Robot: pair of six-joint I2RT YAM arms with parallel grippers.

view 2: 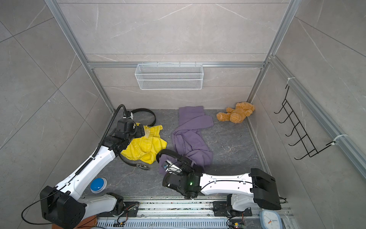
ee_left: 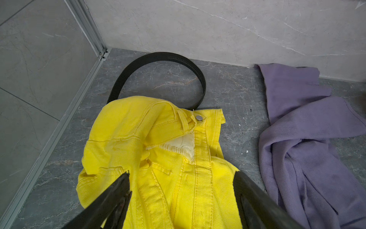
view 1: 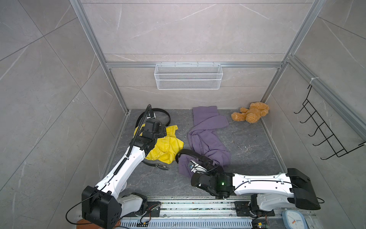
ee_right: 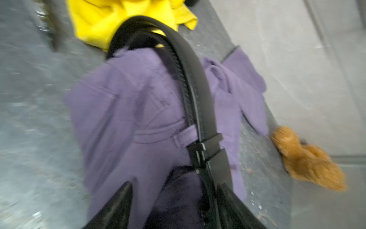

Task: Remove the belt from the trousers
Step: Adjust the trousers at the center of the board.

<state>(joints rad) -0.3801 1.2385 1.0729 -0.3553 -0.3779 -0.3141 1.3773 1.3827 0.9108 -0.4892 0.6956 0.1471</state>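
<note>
Looking down on a grey floor with purple trousers [view 1: 206, 138] and yellow trousers [view 1: 166, 146] lying near each other. Right gripper [ee_right: 174, 185] released, jaws spread wide, low over the purple waistband. Belt [ee_right: 190, 79] arching up off the purple cloth, seemingly threaded through a loop [ee_right: 184, 136] just beside its black clasp [ee_right: 206, 150], then passing between the jaws against one finger. Left gripper [ee_left: 182, 174] likewise released, hovering over the yellow trousers, with another belt [ee_left: 158, 56] curling out behind them.

Step in hand, by the look: taking hold of the strap to pull it free. Best done by closing flat on the strap near the clasp, then drawing along the waistband line rather than upward, sliding it through the loop without dragging cloth. Worth pinning the purple cloth with the left gripper. Blurred right wrist view, so exact contact uncertain.
</note>
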